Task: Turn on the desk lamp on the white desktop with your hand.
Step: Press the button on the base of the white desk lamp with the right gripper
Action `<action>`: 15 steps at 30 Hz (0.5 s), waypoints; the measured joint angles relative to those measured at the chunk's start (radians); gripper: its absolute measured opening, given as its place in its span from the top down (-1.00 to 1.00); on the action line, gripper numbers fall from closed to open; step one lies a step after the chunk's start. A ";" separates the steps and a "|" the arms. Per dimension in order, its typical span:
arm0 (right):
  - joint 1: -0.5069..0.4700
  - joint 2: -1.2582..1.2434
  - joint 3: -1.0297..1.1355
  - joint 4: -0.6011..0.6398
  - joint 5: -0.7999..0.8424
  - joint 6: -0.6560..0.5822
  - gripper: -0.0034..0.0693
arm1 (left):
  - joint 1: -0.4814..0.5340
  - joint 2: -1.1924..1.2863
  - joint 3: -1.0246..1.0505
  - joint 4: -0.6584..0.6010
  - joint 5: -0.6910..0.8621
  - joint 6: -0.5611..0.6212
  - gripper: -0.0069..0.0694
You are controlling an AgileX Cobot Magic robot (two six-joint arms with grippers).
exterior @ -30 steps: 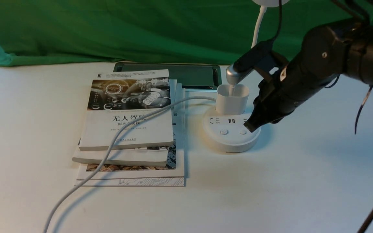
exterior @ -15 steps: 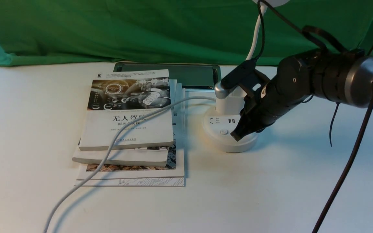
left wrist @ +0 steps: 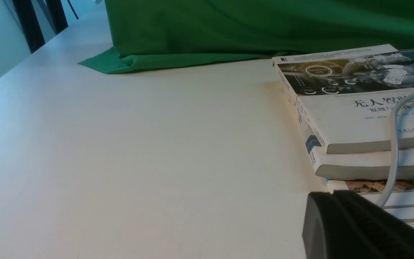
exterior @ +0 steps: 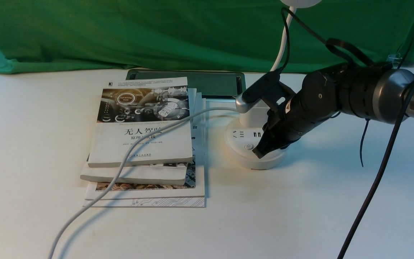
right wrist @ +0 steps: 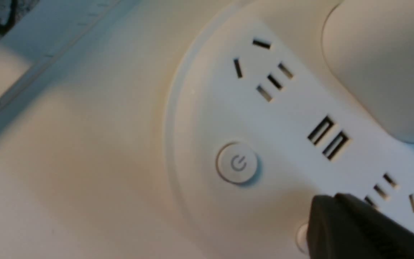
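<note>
Two black pointed fingers [exterior: 259,153] of the right arm are pressing together, shut, and hovering over the round white puck base [right wrist: 199,126] of the desk lamp; whether they are touching it, I cannot tell. In the right wrist view they are partly covering a small round button [right wrist: 302,237], while the round power button [right wrist: 237,163] is showing fully. Between the two buttons and the white cup-like holder [exterior: 252,117], dark USB ports and socket slots are lining the base. The lamp's thin white curved neck [exterior: 283,46] is rising behind the arm towards a white head [exterior: 300,3], cut by the front view's edge. The lamp is standing on the wide white bench [exterior: 264,216], right of a stack of books [exterior: 140,144]. A long pale cable [exterior: 120,167] is running from near the holder across the books. Behind them a flat dark-green tray-like object [exterior: 207,83] is lying before the green cloth backdrop [exterior: 156,36]. The left arm's dark fingers [left wrist: 331,216] are closing together, holding nothing, near the books.
</note>
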 joint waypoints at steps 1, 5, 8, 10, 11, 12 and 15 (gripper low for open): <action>0.000 0.000 0.000 -0.001 -0.005 0.000 0.80 | 0.000 0.000 0.000 0.000 0.000 0.000 0.76; 0.000 0.000 0.000 -0.001 -0.012 0.000 0.80 | 0.000 0.000 0.000 0.000 0.000 0.000 0.76; 0.000 0.000 0.000 -0.002 -0.012 0.000 0.80 | 0.000 0.000 0.000 0.000 0.000 0.000 0.76; 0.000 0.000 0.000 -0.003 -0.012 0.000 0.80 | 0.000 0.000 0.000 0.000 0.000 0.000 0.76; 0.000 0.000 0.000 -0.006 -0.012 0.000 0.80 | 0.000 0.000 0.000 0.000 0.000 0.000 0.76; 0.000 0.000 0.000 -0.014 -0.012 0.000 0.80 | 0.000 0.000 0.000 0.000 0.000 0.000 0.76; 0.000 0.000 0.000 -0.034 -0.009 0.000 0.80 | 0.000 0.000 0.000 0.000 0.000 0.000 0.76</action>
